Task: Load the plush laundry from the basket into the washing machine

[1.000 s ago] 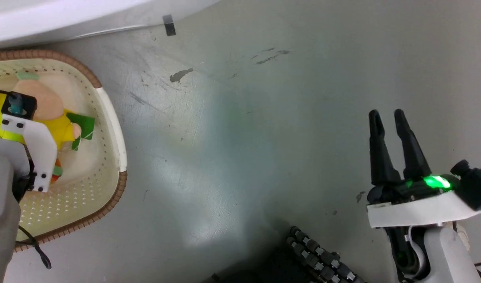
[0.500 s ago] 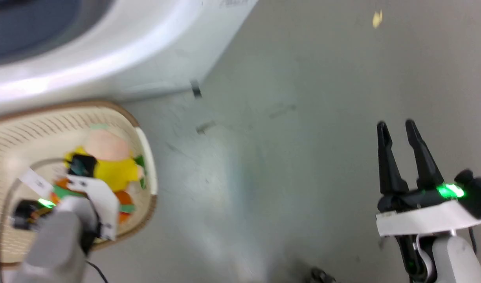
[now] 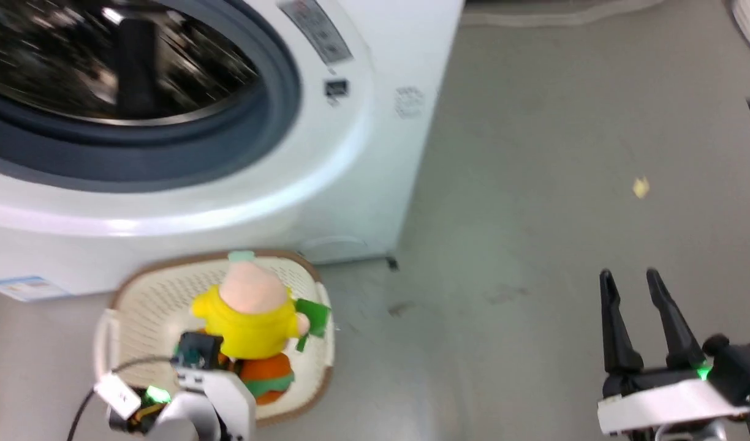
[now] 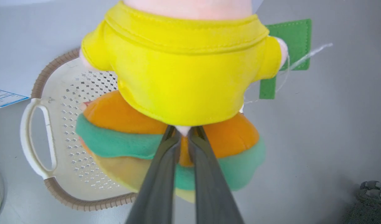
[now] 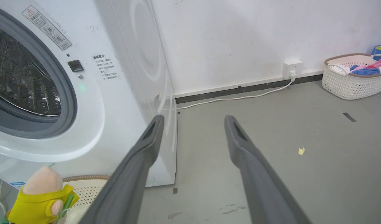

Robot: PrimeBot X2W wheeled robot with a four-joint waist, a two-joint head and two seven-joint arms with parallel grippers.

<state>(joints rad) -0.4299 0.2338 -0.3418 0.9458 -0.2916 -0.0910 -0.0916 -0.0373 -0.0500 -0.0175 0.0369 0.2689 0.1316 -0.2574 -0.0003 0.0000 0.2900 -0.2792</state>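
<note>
The washing machine (image 3: 363,153) stands at the upper left with its steel drum (image 3: 105,61) showing inside the grey ring; the right wrist view has it (image 5: 122,109) on the left. On the floor before it sits the cream basket (image 3: 136,275). My left gripper (image 4: 184,132) is shut on the lower edge of the yellow-shirted doll (image 4: 184,71), which stands upright over the basket (image 4: 31,133). The orange burger toy (image 4: 115,130) lies right under the doll; it is pinched too. My right gripper (image 3: 628,277) hangs open over bare floor, nothing between its fingers (image 5: 140,155).
A second basket (image 5: 355,77) holding clothes stands by the far wall at the right. A wall socket (image 5: 291,70) feeds a white cable along the skirting. A yellow scrap (image 3: 640,187) lies on the grey floor right of the washer.
The head camera has swung upward, bringing the washer's door opening into view. The doll now stands upright in my left gripper above the basket. The right gripper stays open.
</note>
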